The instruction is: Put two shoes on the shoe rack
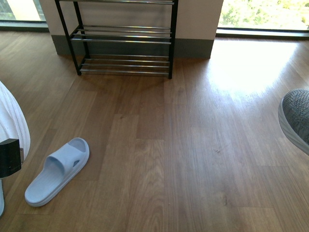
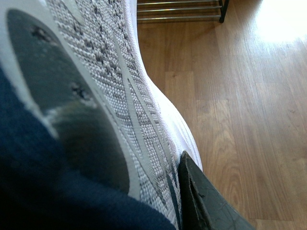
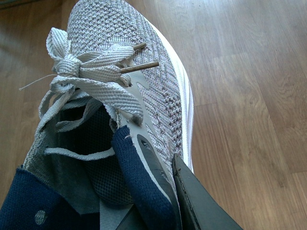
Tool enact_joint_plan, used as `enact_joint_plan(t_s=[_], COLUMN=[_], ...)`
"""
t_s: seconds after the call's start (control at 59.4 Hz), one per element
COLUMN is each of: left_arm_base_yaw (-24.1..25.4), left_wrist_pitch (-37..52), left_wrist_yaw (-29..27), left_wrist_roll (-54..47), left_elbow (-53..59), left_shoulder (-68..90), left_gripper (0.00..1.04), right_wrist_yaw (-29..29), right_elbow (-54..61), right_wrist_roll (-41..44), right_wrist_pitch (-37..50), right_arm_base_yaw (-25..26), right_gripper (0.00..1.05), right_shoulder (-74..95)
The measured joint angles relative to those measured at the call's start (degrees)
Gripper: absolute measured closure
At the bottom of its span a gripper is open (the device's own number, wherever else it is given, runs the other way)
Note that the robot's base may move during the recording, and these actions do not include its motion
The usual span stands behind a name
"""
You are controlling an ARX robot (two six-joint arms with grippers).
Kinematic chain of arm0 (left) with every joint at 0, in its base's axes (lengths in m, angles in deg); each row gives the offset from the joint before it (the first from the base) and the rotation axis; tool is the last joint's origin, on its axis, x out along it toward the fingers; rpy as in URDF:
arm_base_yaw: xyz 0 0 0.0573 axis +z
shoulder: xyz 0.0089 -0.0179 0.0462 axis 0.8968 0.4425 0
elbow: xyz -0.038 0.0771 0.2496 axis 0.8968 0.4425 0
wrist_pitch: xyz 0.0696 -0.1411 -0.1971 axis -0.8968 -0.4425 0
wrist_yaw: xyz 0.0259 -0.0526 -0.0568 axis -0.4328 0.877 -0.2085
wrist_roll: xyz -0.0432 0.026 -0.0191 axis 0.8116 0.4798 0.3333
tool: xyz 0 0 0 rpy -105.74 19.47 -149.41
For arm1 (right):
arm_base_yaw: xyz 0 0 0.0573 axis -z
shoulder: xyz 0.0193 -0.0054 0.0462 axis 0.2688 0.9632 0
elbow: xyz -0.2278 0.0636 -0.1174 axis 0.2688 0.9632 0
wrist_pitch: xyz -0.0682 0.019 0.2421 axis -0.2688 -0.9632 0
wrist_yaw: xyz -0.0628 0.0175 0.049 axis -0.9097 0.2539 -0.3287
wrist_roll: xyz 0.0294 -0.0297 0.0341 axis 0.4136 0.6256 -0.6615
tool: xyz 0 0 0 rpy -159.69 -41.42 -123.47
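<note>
Currently both hands are loaded: the left gripper (image 2: pixel 192 194) pinches the collar wall of the left sneaker (image 2: pixel 120 72), and the right gripper (image 3: pixel 165 206) pinches that of the right sneaker (image 3: pixel 144 48), each toe running straight out from its hand. Beyond both toes stands the shoe rack (image 1: pixel 123 36), its rods crosswise to the sneakers' long axes. It appears nearer the left hand, while the right needs the longer inward reach.
</note>
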Motion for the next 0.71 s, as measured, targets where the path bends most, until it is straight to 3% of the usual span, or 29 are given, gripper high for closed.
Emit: enact_joint_plan(t_s=[0.707], left_arm_base_yaw=[0.0], left_wrist_pitch=[0.0], left_wrist_yaw=[0.0], left_wrist_roll=[0.0], left_elbow=[0.0], left_shoulder=[0.0], left_gripper=[1.02], right_wrist_yaw=[0.0], right_elbow=[0.0], right_wrist_roll=[0.0], right_wrist_pitch=[0.0], right_arm_base_yaw=[0.0], right_gripper=[1.04], right_shoulder=[0.0])
